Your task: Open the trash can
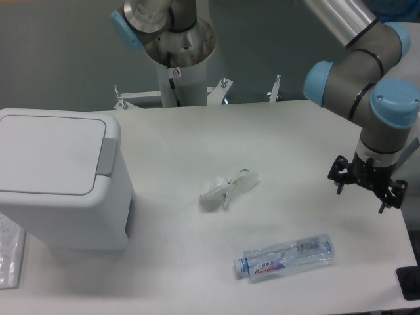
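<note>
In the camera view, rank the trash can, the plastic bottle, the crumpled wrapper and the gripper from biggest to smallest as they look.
1. trash can, by far the largest.
2. plastic bottle, lying on its side.
3. and 4. crumpled wrapper and gripper look about alike, so I won't rank them.

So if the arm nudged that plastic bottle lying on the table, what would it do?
The bottle lies on its side and looks round, so a sideways nudge would probably make it roll. It is clear and appears empty, so it is likely light and would skid easily. Its thin walls look dented, so a squeeze would probably crumple it.
</note>
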Controlling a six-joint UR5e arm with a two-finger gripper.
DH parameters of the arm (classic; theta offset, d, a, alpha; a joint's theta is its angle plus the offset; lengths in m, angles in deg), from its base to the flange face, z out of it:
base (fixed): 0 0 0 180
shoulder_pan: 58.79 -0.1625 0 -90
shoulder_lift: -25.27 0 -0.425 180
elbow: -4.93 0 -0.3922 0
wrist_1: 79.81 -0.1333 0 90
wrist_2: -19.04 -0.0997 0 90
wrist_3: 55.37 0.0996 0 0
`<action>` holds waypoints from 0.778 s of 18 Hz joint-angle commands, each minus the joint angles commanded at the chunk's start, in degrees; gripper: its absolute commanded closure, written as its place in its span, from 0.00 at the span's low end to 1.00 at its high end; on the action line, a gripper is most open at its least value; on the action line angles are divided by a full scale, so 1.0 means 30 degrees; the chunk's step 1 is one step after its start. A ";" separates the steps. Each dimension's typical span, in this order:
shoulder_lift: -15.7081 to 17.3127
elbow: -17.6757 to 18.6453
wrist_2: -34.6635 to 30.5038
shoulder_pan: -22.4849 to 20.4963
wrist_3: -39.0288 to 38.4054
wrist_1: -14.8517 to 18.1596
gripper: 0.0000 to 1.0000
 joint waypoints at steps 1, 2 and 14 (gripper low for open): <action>0.0029 0.0029 -0.0029 0.0000 0.0000 0.0000 0.00; 0.0029 0.0029 -0.0029 0.0000 0.0000 0.0000 0.00; 0.0292 0.0350 -0.0029 0.0263 -0.0700 0.0059 0.00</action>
